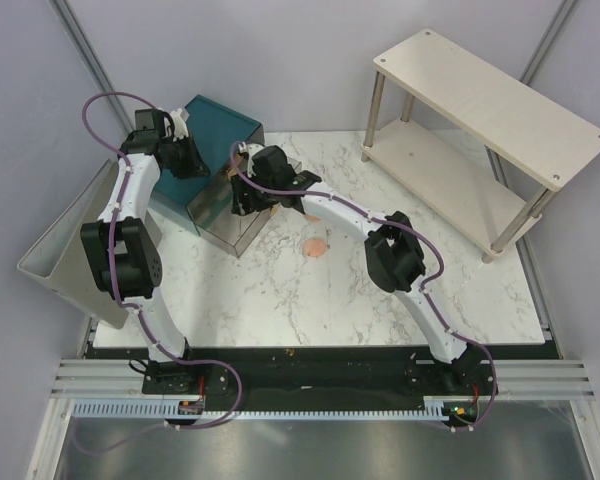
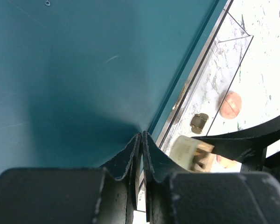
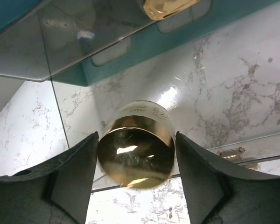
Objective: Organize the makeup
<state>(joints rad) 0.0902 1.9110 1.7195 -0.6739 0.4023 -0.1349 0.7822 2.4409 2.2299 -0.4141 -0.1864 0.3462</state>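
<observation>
My right gripper (image 3: 136, 136) is shut on the round gold tin (image 3: 136, 154) and holds it over the pulled-out clear drawer (image 1: 225, 215) of the teal box (image 1: 220, 120). In the top view this gripper (image 1: 252, 198) is over the drawer's far end. One flat peach-pink disc (image 1: 317, 246) lies on the marble right of the drawer; it also shows in the left wrist view (image 2: 231, 104). A second peach shape (image 2: 225, 161) shows partly behind my right gripper. My left gripper (image 2: 142, 135) is shut and empty, its tips against the teal box's top. Both tubes are out of view.
A two-tier wooden shelf (image 1: 480, 110) stands at the back right. A grey angled tray (image 1: 65, 250) leans off the table's left edge. A gold drawer handle (image 3: 165, 7) sits on the teal box above the open drawer.
</observation>
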